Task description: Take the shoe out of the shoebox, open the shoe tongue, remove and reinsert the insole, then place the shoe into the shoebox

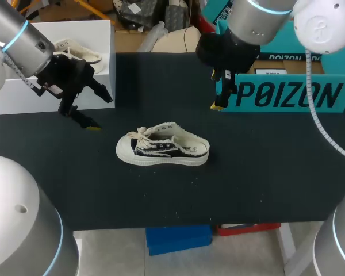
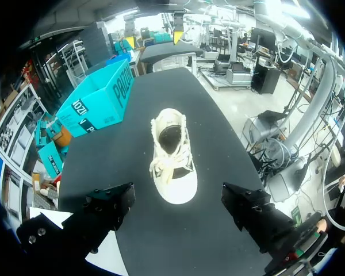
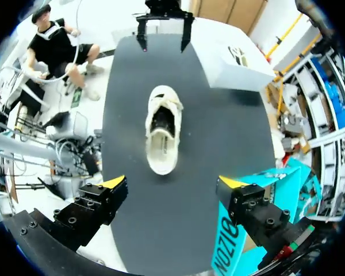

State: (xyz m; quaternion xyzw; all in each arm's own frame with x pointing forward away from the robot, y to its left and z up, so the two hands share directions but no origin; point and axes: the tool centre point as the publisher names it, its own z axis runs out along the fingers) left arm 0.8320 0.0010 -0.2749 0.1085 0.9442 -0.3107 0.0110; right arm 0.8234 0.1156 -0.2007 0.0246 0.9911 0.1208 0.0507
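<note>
Since the table (image 1: pixel 247 172) offers no stop and the shoebox (image 1: pixel 287 95) stands well apart at its far right, the shoe (image 1: pixel 163 147), upright on its sole at the middle, may skid or tip if pushed from one side. My left pincer (image 2: pixel 177 200) and right pincer (image 3: pixel 172 184) hang released, empty; either tip could snag the laces (image 1: pixel 139 135) rather than part them.

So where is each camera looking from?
Head: above and behind, looking down on the table; left arm and right arm come in from the sides.
Left wrist: behind the left gripper, facing the shoe toe-first.
Right wrist: behind the right gripper, facing the shoe's heel.
All three share the shoe. Each wrist view also shows the other gripper.
</note>
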